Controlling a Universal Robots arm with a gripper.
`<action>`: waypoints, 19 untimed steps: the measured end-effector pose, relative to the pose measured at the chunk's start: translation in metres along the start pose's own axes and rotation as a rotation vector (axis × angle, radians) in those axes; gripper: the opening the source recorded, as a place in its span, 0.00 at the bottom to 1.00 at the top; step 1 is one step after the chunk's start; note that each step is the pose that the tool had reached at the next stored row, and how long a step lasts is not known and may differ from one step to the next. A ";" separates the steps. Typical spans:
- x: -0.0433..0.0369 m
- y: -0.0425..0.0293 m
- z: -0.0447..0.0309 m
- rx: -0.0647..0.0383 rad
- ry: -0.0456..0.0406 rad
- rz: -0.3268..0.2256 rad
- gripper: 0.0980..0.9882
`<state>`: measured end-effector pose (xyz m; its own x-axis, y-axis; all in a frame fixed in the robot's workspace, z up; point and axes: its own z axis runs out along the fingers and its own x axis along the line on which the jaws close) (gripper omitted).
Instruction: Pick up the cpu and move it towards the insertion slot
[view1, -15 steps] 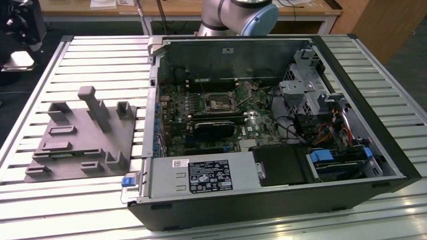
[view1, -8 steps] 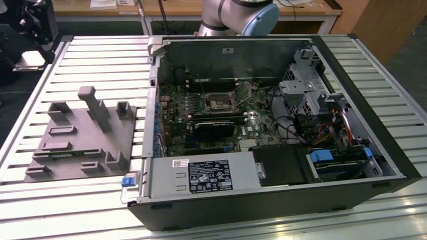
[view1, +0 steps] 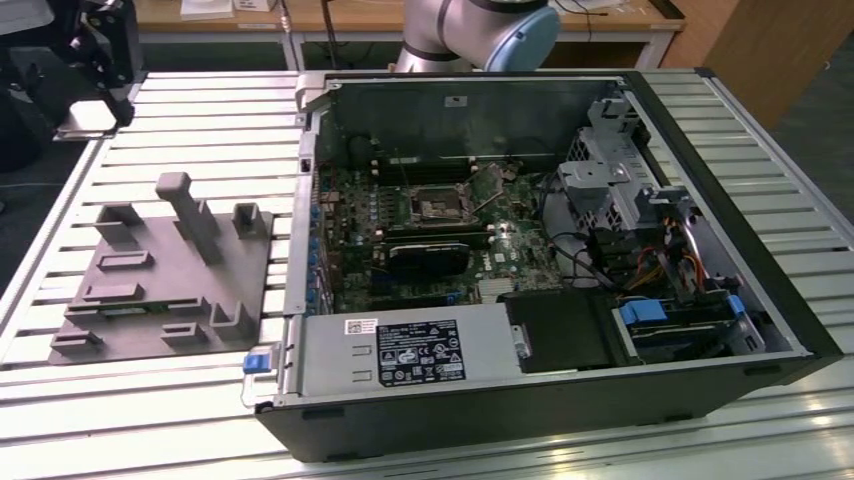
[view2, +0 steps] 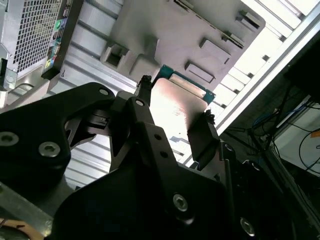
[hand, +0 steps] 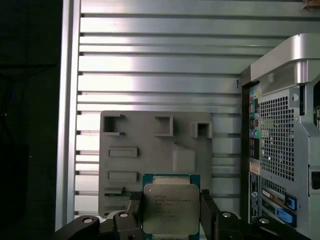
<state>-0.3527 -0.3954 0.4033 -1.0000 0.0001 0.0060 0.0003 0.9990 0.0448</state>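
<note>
The cpu (hand: 165, 204), a flat square chip with a silvery top and a green edge, sits between my gripper's (hand: 170, 212) two black fingers (hand: 207, 210), which are shut on its opposite sides. I hold it high above the grey plastic fixture (hand: 155, 150). In the second wrist view the cpu (view2: 175, 107) shows as a pale plate with a teal rim inside the gripper (view2: 175, 114). The insertion slot (view1: 438, 203), a silvery frame around a dark centre, lies on the motherboard inside the open computer case (view1: 747, 200).
The grey fixture (view1: 160, 270), with posts and pockets, stands on the slatted metal table (view1: 134, 400) at the exterior view's left of the case. Dark equipment (view1: 94, 60) sits at the far left corner. The arm's base (view1: 467, 30) rises behind the case, whose rear panel (hand: 280, 140) is close by.
</note>
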 end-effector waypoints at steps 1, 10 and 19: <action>-0.0024 0.0001 0.0000 0.000 -0.0001 0.000 0.50; -0.0232 0.0016 0.0000 0.000 -0.0001 0.000 0.50; -0.0445 0.0034 0.0000 0.000 -0.0002 0.000 0.50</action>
<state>-0.3082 -0.3919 0.4032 -1.0000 0.0000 0.0058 0.0003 0.9990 0.0449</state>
